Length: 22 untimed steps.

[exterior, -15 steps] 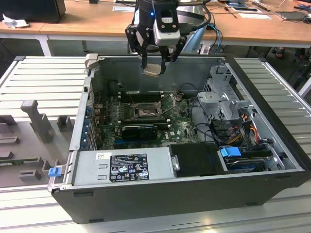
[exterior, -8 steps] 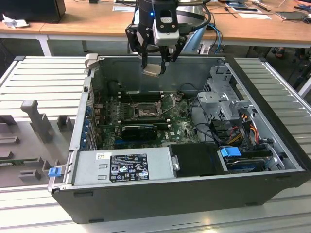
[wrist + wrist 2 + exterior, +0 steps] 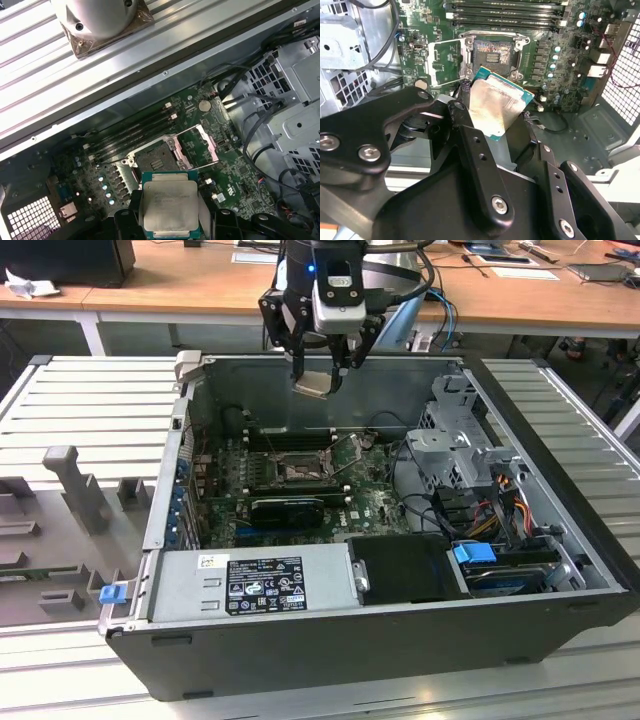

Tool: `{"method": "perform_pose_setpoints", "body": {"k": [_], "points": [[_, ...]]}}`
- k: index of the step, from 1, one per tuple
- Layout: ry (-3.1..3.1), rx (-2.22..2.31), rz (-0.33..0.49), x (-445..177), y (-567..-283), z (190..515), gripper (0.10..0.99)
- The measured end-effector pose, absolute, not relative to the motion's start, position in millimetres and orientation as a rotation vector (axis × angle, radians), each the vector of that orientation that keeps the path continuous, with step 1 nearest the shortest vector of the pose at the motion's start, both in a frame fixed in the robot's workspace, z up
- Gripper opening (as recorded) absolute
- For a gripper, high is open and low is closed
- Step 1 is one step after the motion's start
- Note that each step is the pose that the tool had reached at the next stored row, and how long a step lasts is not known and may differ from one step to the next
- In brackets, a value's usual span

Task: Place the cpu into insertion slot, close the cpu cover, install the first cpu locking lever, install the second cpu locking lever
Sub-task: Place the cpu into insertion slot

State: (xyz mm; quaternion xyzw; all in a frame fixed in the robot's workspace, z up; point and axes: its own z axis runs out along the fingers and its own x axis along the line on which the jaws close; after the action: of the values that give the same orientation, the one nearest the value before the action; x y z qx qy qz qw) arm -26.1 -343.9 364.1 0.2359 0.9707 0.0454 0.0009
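Note:
My gripper (image 3: 318,375) hangs above the open computer case, shut on the cpu (image 3: 312,384), a flat square chip with a silvery top and green edge. In both wrist views the cpu (image 3: 497,107) (image 3: 170,202) sits between the black fingers (image 3: 126,220). Below it on the green motherboard lies the insertion slot (image 3: 299,472) (image 3: 492,52) (image 3: 155,162), uncovered and well apart from the chip. The cpu cover (image 3: 445,62) (image 3: 200,145) stands swung open beside the slot, at its edge toward the exterior view's right (image 3: 346,452).
Long black memory slots (image 3: 290,438) run behind the socket. A power supply (image 3: 255,582) fills the case's front, with a drive cage (image 3: 455,445) and cables (image 3: 500,505) on the exterior view's right. The case walls (image 3: 330,650) rise around the board on a ribbed grey table (image 3: 80,400).

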Motion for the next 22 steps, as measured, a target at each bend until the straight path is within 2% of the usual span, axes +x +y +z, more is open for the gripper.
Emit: {"method": "perform_pose_setpoints", "body": {"k": [22], "points": [[2.991, 0.925, 0.141, -26.1, -343.9, 363.6, 0.529]]}}
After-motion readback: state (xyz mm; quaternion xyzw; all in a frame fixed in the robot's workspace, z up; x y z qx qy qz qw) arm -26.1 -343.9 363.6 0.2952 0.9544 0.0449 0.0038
